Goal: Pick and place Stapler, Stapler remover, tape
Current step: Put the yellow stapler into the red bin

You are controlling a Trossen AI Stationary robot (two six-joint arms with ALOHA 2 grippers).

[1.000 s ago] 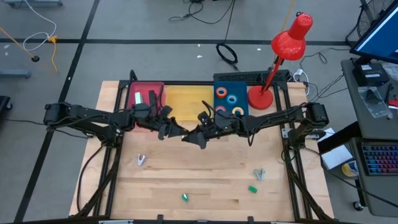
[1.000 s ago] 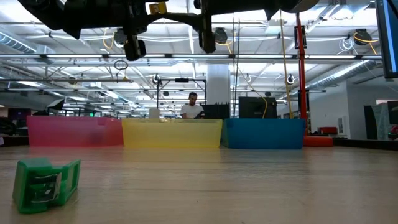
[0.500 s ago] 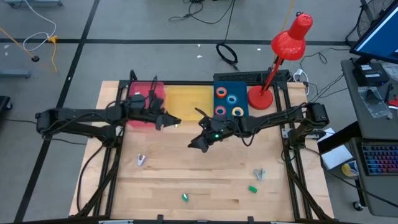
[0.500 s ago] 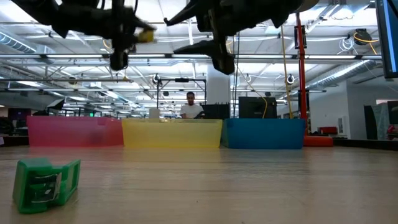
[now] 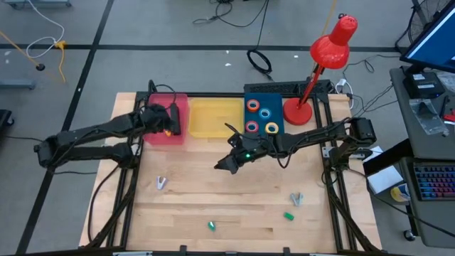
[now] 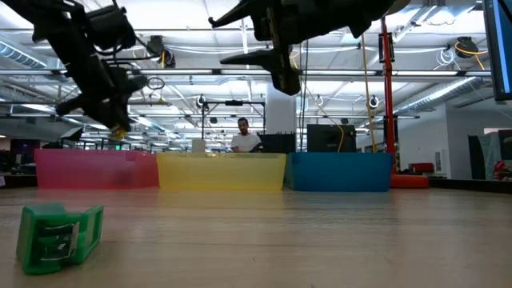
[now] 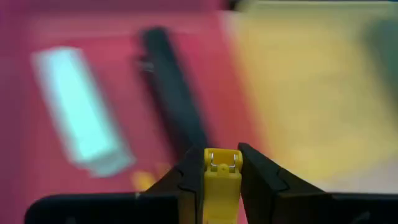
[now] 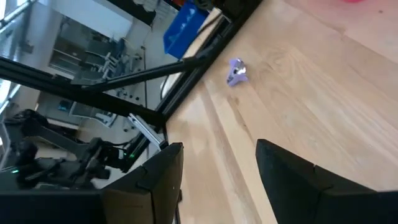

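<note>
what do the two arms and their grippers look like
Both arms are dark, almost black, built from slim jointed links with thin black cables along them. The left gripper has two black angular fingers. The right gripper has broad, flat black fingers with stepped edges. A small green light glows near the wrist of the right arm. No other markings show.

The wooden desk (image 5: 234,199) holds three bins at its far edge — a pink bin (image 5: 168,121), a yellow bin (image 5: 213,117) and a blue bin (image 5: 261,114). A red lamp (image 5: 298,110) stands beside the blue one. Out past the jaws lie small things — two green staplers (image 5: 288,215) (image 5: 211,225) and two pale staple removers (image 5: 161,183) (image 5: 296,198).
</note>
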